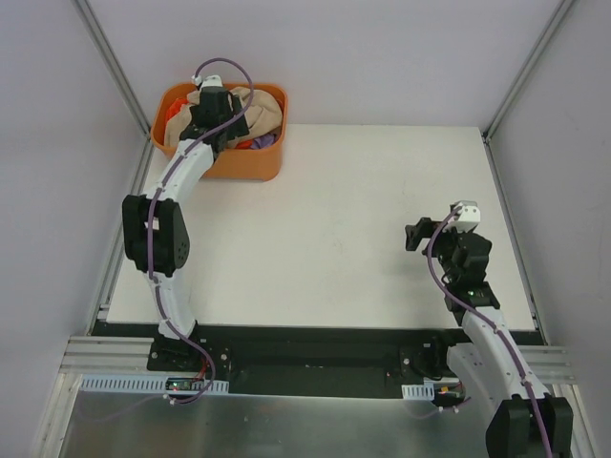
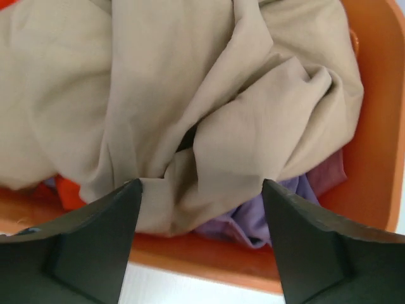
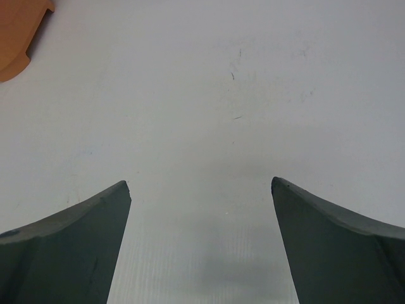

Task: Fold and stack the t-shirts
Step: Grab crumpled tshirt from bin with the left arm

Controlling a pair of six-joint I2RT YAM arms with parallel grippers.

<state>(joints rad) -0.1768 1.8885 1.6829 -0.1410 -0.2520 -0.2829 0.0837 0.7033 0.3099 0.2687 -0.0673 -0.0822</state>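
Down near the front, on the right side, the right gripper (image 3: 199, 185) hangs over the bare white table (image 1: 334, 219). Its fingers (image 3: 69, 247) are spread wide and hold nothing. I think it is parked there, out of the way, so it can help once a shirt is laid flat on the table. Farther back, in the far left corner of the table, sits an orange tub (image 1: 243, 164). The shirts are all bunched up inside it, so none is folded or stacked yet. The beige shirt (image 2: 190, 76) lies on top in big soft wrinkles and covers most of the pile. A bit of the orange shirt (image 2: 66, 193) peeks out from under it on one side, and the purple shirt (image 2: 253, 218) peeks out on the other. The left gripper (image 2: 201, 182) points down into the tub, right over the beige shirt. Its fingers (image 2: 88, 240) stand wide apart with a thick fold of cloth between them, and they are not pinching it. I cannot tell if they touch the cloth. It is likely there because the beige shirt is on top and easiest to grab first.
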